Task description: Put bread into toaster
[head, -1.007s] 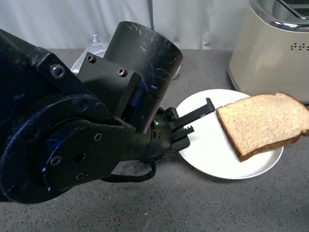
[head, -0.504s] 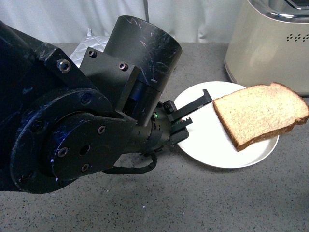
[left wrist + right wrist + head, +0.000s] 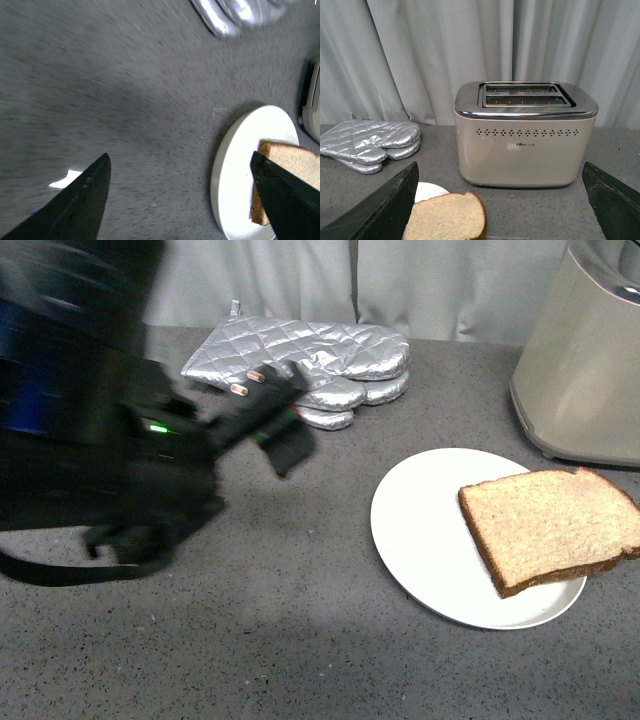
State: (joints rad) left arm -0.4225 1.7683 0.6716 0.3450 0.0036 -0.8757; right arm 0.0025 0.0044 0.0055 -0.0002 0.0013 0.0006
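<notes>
The grey speckled bench fills most of my front view. My left arm is a dark blur over its left side. The cream toaster stands at the far right, and my right wrist view shows its silver top and two dark slots. Quilted silver oven mitts lie stacked at the back near the curtain. The white plate sits in front of the toaster. The bread lies flat on it, with one side overhanging the rim nearest the toaster. My left tool is released, fingers spread wide above bare bench beside the plate. My right tool is also released, gaping wide and facing the toaster, gripping nothing.
</notes>
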